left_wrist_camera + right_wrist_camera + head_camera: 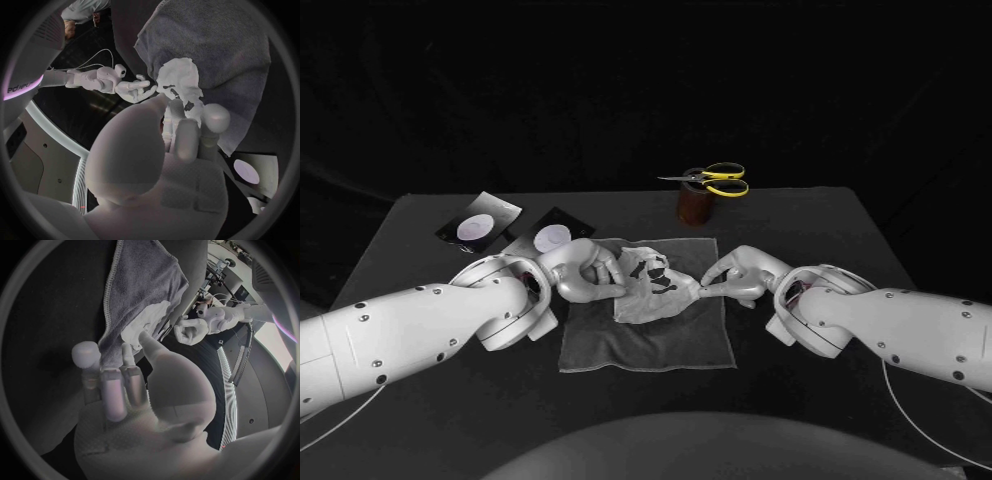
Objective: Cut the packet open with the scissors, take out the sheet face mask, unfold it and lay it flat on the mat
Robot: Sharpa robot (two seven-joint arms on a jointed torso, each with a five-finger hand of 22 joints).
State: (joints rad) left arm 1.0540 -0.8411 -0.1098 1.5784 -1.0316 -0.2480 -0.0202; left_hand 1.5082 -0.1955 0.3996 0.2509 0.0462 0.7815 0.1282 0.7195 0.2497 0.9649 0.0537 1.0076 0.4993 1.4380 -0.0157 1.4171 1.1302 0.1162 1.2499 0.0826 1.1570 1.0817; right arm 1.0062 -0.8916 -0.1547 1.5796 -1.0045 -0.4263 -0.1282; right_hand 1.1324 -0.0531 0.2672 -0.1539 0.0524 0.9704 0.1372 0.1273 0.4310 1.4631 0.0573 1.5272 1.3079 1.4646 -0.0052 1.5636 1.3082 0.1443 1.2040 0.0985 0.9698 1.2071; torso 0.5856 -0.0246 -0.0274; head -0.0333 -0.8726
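Right hand holds the mask (651,287) over the mat (646,348).

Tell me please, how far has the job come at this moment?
Not done yet: the packet pieces lie aside, the scissors rest on a brown holder, and the sheet face mask is out. In hand: the right hand holds its edge over the mat. Left: it is crumpled, not spread flat.

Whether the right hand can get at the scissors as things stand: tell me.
Probably not yet. The right hand pinches the sheet mask over the mat, so it is busy. The way itself looks free: bare table lies between it and the scissors on their stand.
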